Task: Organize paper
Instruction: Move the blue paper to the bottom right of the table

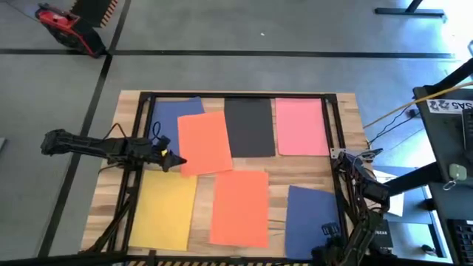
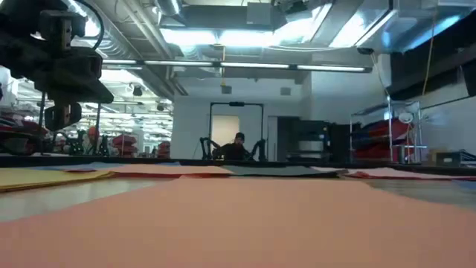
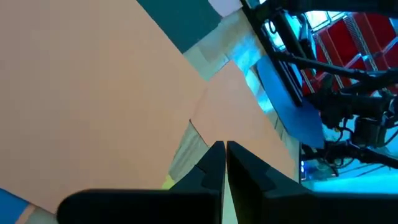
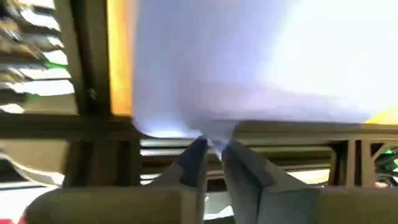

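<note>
Wooden slatted table point(image 1: 347, 111) with black frame, grey taped floor around it, workshop hall behind in the low view with a seated person point(image 2: 238, 147) far off. Seven sheets of paper laid flat, read near edge to far edge in the high view: yellow sheet point(image 1: 164, 208) at 7 o'clock, lower orange sheet point(image 1: 240, 207) at 6, lower blue sheet point(image 1: 310, 222) at 5; then upper orange sheet point(image 1: 205, 142) at 10, overlapping the upper blue sheet point(image 1: 171, 117) at 11; black sheet point(image 1: 249, 127) at 12; pink sheet point(image 1: 300, 126) at 1. All long axes roughly near-to-far, upper orange tilted slightly. Left gripper point(image 1: 174, 160) reaching in from 9 o'clock, tips at the near-left corner of the upper orange sheet, just above the yellow sheet's far edge; fingers point(image 3: 211, 163) pressed nearly together in the left wrist view, only a thin slit between, whether paper is pinched cannot be told. Sheet body lies ahead of those fingers, toward 2 o'clock; left arm clearly nearer to it. Right gripper point(image 1: 337, 155) at the table's 3 o'clock rail, fingers point(image 4: 194, 160) close together, a pale sheet edge meeting the tips; grip not confirmable.
</note>
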